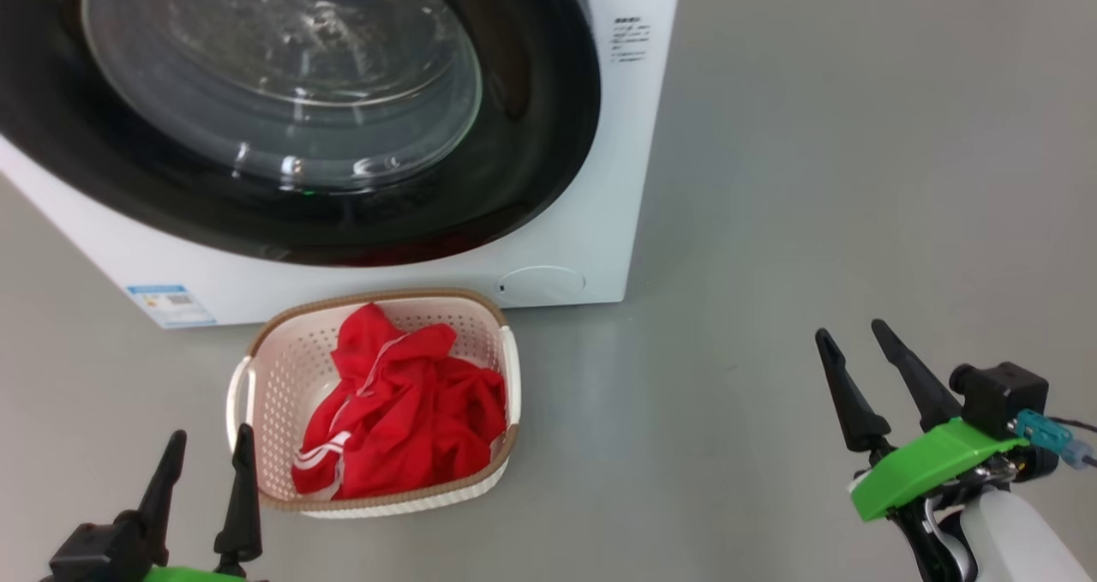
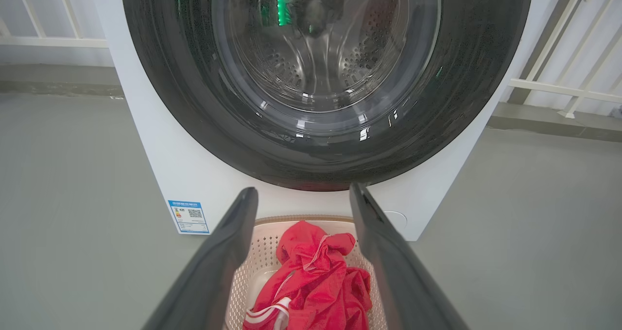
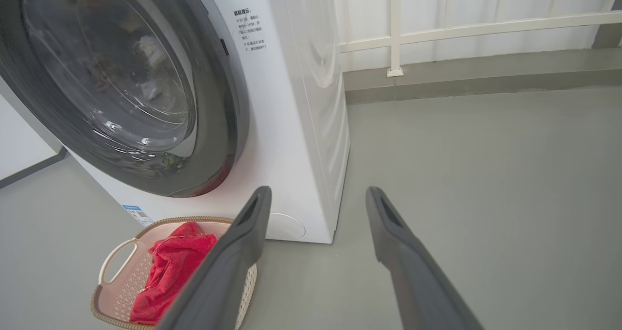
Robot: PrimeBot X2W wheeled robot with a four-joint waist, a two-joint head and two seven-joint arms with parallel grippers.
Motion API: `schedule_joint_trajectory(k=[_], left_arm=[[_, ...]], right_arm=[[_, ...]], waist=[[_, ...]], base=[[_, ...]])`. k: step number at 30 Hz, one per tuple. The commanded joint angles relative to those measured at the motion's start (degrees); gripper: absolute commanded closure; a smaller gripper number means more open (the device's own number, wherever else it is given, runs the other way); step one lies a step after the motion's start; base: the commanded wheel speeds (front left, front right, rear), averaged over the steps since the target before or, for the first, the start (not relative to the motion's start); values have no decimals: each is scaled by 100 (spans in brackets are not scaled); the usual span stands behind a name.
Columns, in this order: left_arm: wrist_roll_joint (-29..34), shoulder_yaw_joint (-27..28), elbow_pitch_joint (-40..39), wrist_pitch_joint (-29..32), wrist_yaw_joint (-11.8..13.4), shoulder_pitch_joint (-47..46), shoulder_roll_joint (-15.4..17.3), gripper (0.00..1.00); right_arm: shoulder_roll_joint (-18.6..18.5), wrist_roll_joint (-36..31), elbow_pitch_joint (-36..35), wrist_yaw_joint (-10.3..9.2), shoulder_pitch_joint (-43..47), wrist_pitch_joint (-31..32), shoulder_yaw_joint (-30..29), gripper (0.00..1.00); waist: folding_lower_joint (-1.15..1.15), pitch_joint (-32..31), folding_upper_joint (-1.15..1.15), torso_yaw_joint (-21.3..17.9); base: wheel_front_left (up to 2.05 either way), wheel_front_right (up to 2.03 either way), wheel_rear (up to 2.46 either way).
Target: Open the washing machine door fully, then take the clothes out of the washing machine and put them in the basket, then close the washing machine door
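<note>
Head view: clothes (image 1: 403, 411), judged soft and light, heaped in basket (image 1: 377, 295) before washing machine door (image 1: 548, 119); pinch any raised fold; left gripper (image 1: 212, 432) and right gripper (image 1: 850, 329) spread, empty.

The washing machine (image 1: 600, 222) has a smooth white casing with a soft sheen (whether painted metal or plastic cannot be told). The washing machine door (image 1: 557, 136), at the upper left of the head view, has a glossy black rim that throws reflections, set around a clear glass bowl. Through the glass, in the left wrist view, the drum (image 2: 311, 62) is shiny perforated steel. The clothes (image 1: 403, 411) are thin red cloth, crumpled and faintly lustrous, with white stripes. The basket (image 1: 283, 368) is smooth cream perforated plastic with a brown woven-look rim. The floor (image 1: 814, 179) is an even, matt grey. The fingers (image 1: 847, 398) at lower right are matt dark plastic on a smooth green plastic mount (image 1: 926, 462).
</note>
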Motion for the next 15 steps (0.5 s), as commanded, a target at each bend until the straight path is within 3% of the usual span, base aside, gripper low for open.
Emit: schedule_joint_trajectory(k=[1,15], left_arm=[[64,223,-153,-47,-16,-22,98,0],[31,257,-267,-47,-17,163,78,0]], right_arm=[[-24,-44,-162,-13,98,-27,73,0],[-15,-71,-163,-13,278,-27,-55,0]], waist=[[0,-114,0,-133],[0,-212,0,-275]], base=[[0,0,0],[0,0,0]])
